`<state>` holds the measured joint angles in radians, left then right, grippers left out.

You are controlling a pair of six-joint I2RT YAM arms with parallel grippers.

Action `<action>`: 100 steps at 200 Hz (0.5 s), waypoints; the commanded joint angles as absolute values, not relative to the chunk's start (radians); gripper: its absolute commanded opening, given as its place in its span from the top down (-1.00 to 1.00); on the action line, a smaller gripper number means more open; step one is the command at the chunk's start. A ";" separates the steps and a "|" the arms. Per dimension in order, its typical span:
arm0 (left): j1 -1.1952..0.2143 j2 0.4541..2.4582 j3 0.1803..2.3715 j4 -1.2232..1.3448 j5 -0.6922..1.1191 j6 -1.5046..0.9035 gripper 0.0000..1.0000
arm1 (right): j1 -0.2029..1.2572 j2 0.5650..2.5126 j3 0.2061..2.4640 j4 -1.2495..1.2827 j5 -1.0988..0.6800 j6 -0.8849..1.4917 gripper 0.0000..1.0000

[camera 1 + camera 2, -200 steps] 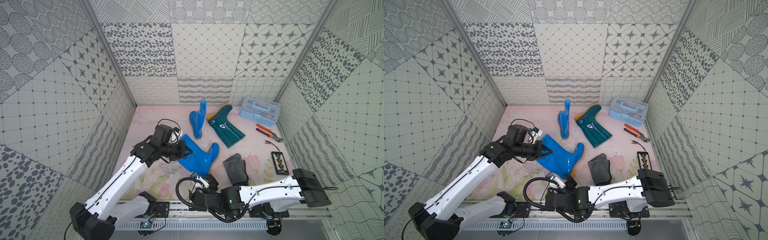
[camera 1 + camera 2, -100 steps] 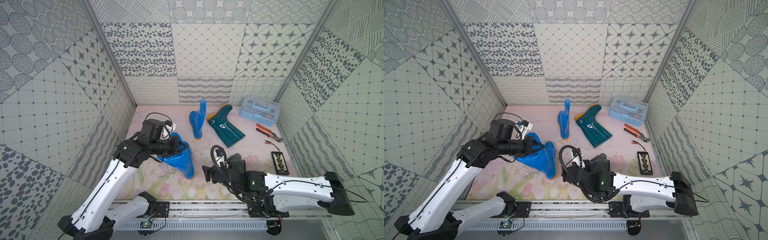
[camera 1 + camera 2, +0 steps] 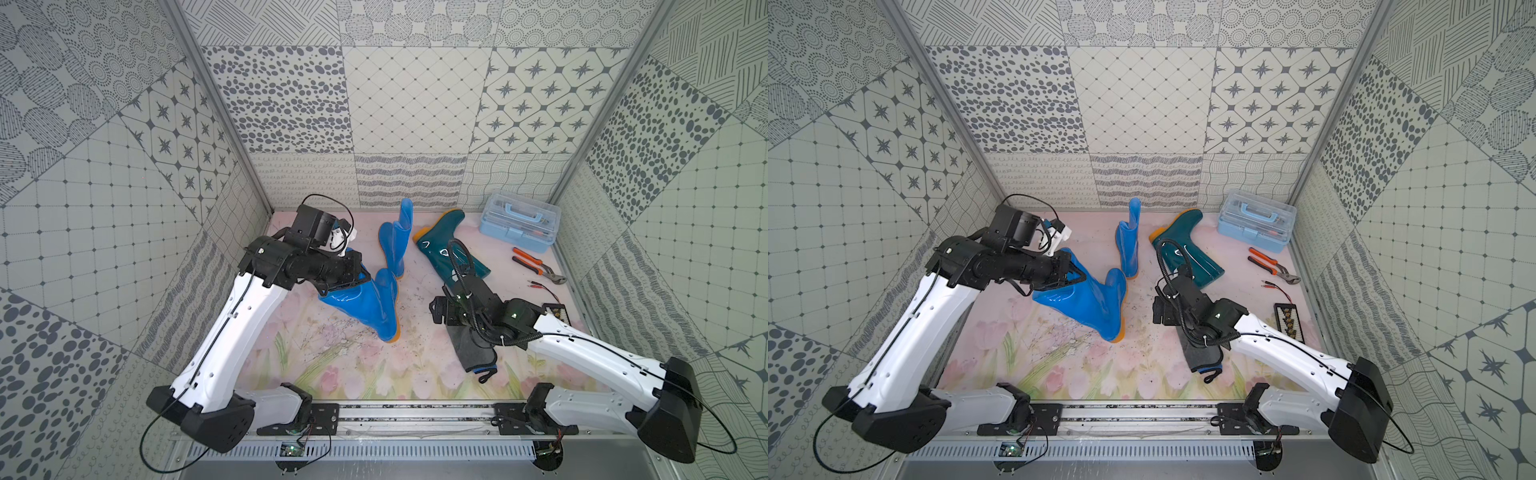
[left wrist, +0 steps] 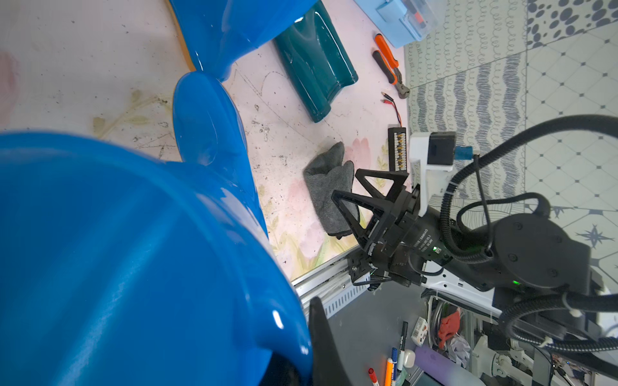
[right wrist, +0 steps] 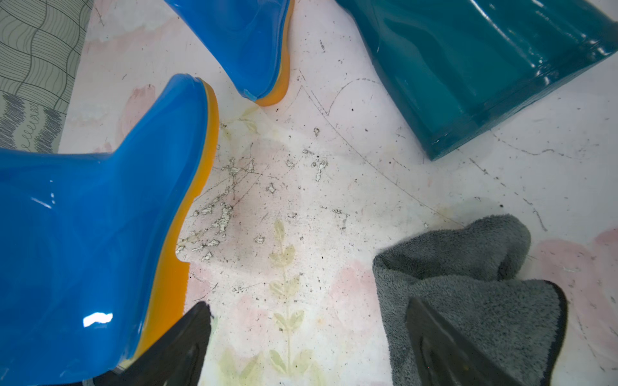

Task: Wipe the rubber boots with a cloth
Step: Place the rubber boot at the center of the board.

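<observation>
White lettering on the right arm's wrist motor (image 4: 423, 238) seems to read DAMIAO; the rest is illegible.

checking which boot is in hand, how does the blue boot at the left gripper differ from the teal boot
Colour: the blue boot is bright blue; the teal boot is dark teal-green.
Grip: the left gripper is shut on the blue boot's shaft rim; no gripper touches the teal boot, which lies free on the table.
Place: the blue boot is nearer the front; the teal boot lies farther back.
Both are glossy with orange soles.
</observation>
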<state>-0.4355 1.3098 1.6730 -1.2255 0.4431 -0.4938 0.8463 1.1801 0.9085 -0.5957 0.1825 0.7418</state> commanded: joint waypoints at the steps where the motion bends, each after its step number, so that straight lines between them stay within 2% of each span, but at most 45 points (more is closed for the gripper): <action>1: -0.362 1.394 1.784 -1.228 0.507 -0.324 1.00 | 0.797 1.197 0.930 -0.573 0.074 0.696 -0.86; 43: -0.303 1.524 1.963 -1.319 0.489 -0.235 1.00 | 0.671 1.276 0.959 -0.544 -0.018 0.646 -0.87; 100: -0.267 1.770 2.156 -1.321 0.450 -0.156 1.00 | 0.534 1.469 1.083 -0.502 -0.105 0.588 -0.85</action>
